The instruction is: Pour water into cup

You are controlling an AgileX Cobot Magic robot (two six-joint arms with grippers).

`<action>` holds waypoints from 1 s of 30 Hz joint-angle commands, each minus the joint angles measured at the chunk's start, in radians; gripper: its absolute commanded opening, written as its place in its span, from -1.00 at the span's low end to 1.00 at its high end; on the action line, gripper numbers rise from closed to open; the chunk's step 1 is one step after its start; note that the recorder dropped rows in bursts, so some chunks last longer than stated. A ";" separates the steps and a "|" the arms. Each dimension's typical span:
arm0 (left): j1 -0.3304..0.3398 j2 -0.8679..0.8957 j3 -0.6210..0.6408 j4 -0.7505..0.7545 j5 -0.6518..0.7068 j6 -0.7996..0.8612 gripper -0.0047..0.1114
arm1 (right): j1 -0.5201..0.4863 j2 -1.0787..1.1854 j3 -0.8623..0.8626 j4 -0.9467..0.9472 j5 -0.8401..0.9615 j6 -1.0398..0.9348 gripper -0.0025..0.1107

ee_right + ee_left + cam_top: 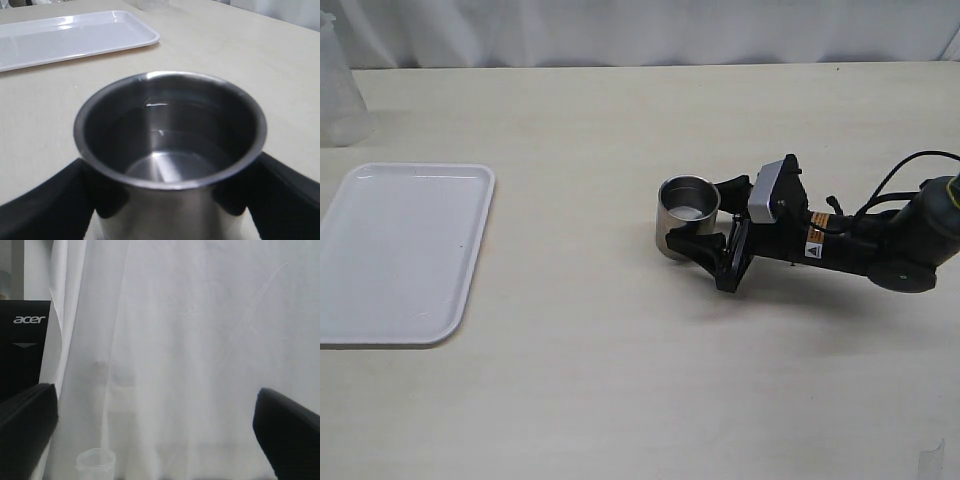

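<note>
The steel cup point(686, 215) stands upright on the table, right of the middle. It is empty, and its bare, shiny bottom shows in the right wrist view point(167, 150). My right gripper point(703, 216) lies low along the table and its black fingers point(45, 205) press both sides of the cup point(170, 210). My left gripper point(157, 440) is out of the exterior view. It is open and empty, facing a white curtain.
A white tray point(405, 250) lies at the table's left. A translucent plastic beaker point(340, 95) stands at the far left corner and shows low in the left wrist view point(95, 465). A black monitor point(22, 350) stands beside the curtain.
</note>
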 commanded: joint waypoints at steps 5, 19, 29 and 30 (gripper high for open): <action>-0.009 -0.004 0.006 -0.302 0.003 0.382 0.89 | 0.000 -0.003 -0.006 -0.004 -0.019 0.000 -0.88; -0.009 -0.122 0.223 -0.276 -0.015 0.424 0.89 | 0.000 -0.003 -0.006 -0.004 -0.019 0.000 -0.88; -0.009 -0.122 0.389 -0.269 -0.148 0.424 0.89 | 0.000 -0.003 -0.006 -0.004 -0.019 0.000 -0.88; -0.009 -0.122 0.397 -0.269 -0.148 0.424 0.89 | 0.000 -0.003 -0.006 -0.004 -0.019 0.000 -0.88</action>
